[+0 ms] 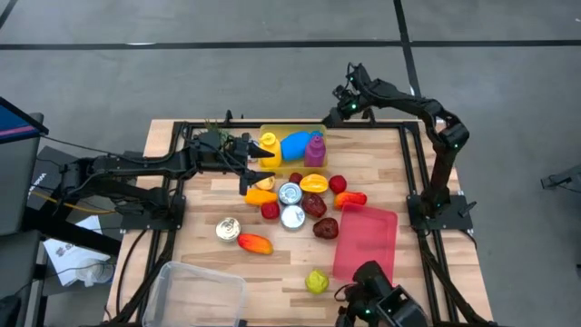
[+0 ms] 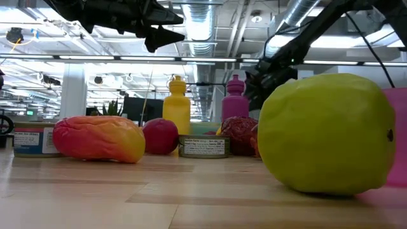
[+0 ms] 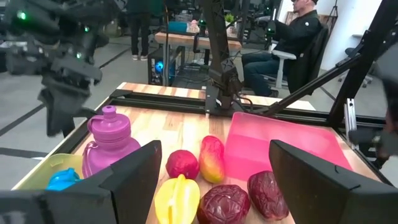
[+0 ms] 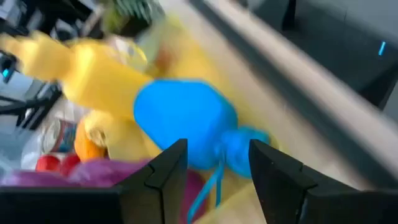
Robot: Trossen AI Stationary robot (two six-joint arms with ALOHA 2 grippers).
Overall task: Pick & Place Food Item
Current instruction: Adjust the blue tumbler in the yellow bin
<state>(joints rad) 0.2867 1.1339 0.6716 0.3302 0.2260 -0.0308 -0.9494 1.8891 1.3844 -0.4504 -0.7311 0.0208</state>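
- My left gripper hangs over the far end of the food pile, fingers parted wide with nothing between them.
- Past my left fingers I can see the purple bottle, a yellow star-shaped fruit, two dark red fruits and a small red one, the fruits all lying on the table.
- My right gripper is up at the far edge of the table, just beyond the yellow tray; it holds nothing, and its fingers stand apart.
- Straight ahead of it lies the blue bottle, in the yellow tray with the yellow bottle on one side and the purple one on the other.
- The pink tray sits on the right side of the table, nothing in it.
- The loose food is in the middle: two cans touching each other, a third can apart, a red-and-orange mango beside that one.
- A green apple sits alone near the front edge, close to the pink tray's corner.
- A clear plastic tub rests at the front left corner.
- A person in dark clothes sits at a desk in the room beyond.
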